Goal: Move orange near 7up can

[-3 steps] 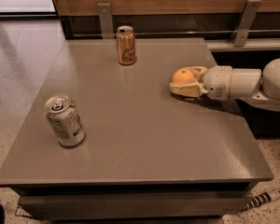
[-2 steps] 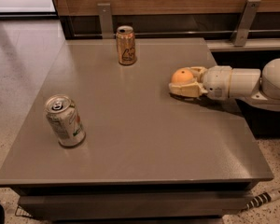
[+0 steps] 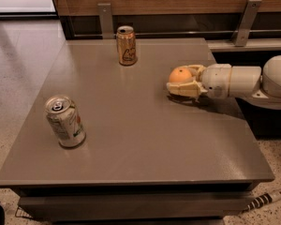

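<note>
Your gripper (image 3: pixel 174 82) sits at the table's (image 3: pixel 145 144) right side, fingers clasped around the orange (image 3: pixel 180 74). The 7up can (image 3: pixel 65 122) stands near left, well apart. A tan-gold can (image 3: pixel 126 45) stands far; you cannot tell either can's contents.

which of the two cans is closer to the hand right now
The tan-gold can at the back edge. The hand, gripping the orange on the right, is much farther from the silvery can at front left.

Grey table (image 3: pixel 145 144) carries 7up can (image 3: pixel 65 122) front-left, tan can (image 3: pixel 126 45) at the back; pincer (image 3: pixel 177 80) grips orange (image 3: pixel 180 74) at its right.
</note>
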Robot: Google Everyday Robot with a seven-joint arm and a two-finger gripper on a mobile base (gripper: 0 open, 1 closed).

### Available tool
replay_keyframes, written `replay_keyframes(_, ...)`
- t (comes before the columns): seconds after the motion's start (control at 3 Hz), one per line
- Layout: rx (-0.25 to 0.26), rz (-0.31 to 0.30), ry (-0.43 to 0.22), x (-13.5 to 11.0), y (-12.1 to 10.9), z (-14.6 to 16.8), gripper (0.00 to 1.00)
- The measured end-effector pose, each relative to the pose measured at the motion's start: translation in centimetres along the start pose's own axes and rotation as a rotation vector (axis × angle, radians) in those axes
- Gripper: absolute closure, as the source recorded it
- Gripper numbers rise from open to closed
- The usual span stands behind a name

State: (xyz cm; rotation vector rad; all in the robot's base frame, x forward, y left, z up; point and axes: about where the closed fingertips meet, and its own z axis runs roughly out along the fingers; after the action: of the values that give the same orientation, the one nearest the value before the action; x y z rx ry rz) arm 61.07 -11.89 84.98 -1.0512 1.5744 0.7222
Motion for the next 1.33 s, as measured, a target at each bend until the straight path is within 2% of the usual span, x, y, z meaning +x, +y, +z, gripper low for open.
replay_keyframes(0.33, -0.029, -0.012, -0.015, -1.8, 2.7, 0.4, 1.00)
replay_keyframes(1.0, -0.084, 0.022, -0.015, -3.5, 12.0, 2.9, 1.00)
replay_keyframes(1.33, -0.101, 0.055, -0.027, -3.0, 16.9, 4.7, 1.00)
